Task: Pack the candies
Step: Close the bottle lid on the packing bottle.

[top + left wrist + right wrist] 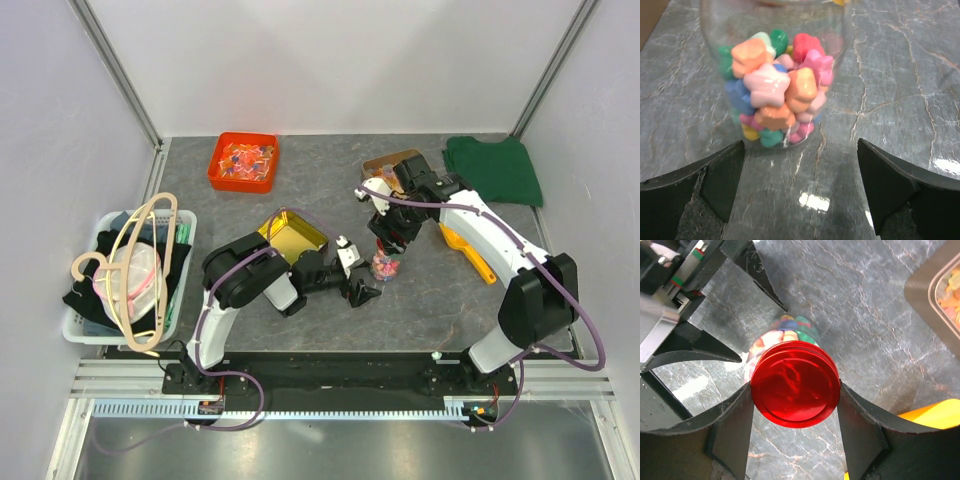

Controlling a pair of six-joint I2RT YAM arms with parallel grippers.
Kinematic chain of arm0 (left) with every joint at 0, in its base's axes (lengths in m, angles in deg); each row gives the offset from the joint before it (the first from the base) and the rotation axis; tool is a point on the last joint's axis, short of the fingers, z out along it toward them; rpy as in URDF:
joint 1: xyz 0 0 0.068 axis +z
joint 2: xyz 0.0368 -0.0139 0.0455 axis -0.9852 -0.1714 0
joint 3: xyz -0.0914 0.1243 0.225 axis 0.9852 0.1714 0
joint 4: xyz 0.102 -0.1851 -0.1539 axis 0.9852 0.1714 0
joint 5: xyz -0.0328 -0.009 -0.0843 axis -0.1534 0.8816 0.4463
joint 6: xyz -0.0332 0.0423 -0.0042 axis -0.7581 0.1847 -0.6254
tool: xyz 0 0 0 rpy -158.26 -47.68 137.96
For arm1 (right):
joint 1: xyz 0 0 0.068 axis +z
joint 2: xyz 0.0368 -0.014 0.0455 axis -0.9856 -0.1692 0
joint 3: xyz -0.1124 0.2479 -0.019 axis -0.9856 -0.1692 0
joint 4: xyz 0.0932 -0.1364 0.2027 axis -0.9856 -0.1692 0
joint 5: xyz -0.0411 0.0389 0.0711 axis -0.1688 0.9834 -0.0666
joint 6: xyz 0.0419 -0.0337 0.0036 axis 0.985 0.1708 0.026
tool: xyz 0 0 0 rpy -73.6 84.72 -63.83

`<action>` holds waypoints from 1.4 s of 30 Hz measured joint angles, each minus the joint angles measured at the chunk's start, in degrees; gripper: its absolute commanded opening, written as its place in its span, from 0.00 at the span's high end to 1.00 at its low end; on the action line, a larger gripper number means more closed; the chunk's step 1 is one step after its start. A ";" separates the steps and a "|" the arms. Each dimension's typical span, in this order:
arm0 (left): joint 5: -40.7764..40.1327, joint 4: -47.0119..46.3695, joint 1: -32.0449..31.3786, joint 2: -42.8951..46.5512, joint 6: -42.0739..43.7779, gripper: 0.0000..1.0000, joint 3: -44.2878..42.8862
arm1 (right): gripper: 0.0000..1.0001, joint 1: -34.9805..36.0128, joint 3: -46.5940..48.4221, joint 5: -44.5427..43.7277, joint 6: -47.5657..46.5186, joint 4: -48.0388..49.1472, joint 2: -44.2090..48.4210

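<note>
Candies jar on grey veined tabletop, pale walls

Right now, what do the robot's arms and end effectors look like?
The left arm and right arm have white links, black joints and looping purple cables. The left end effector and right end effector each have two black, wedge-shaped fingers.

The top camera looks down from high behind over the whole bench. The left wrist camera faces the jar of candies from low, very close. The right wrist camera looks straight down on its red lid. All share this jar.
</note>
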 measured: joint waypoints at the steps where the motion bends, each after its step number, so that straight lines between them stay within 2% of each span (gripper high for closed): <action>1: 0.44 0.00 -0.02 -0.24 -0.02 0.00 -0.37 | 0.54 -0.26 0.15 -0.02 0.00 -0.26 -0.15; 13: 1.05 0.04 -0.24 -5.31 -3.10 0.01 -8.22 | 0.54 -2.29 0.44 1.51 -0.07 -2.93 -0.39; 29: -0.11 -0.13 -3.52 -7.13 -2.82 0.01 -10.71 | 0.58 -2.78 0.15 7.74 -1.18 -6.54 -1.16; 32: 0.04 -0.20 -3.72 -7.34 -2.43 0.09 -10.93 | 0.58 -2.93 0.02 8.46 -1.18 -6.97 -1.14; 34: 0.00 -0.28 -3.80 -7.63 -1.77 0.24 -11.19 | 0.58 -2.86 -0.22 8.74 -1.18 -7.96 -1.09; 35: -0.07 -0.33 -3.80 -7.76 -1.49 0.37 -11.26 | 0.58 -2.78 -0.46 8.63 -1.18 -8.26 -1.11; 38: 1.16 -0.55 -3.89 -7.85 -0.24 0.52 -11.26 | 0.58 -2.60 -0.46 8.26 -1.25 -8.66 -1.01; 42: 1.81 -0.52 -3.91 -7.85 0.15 0.53 -11.26 | 0.58 -2.60 -0.46 8.26 -1.22 -9.27 -0.96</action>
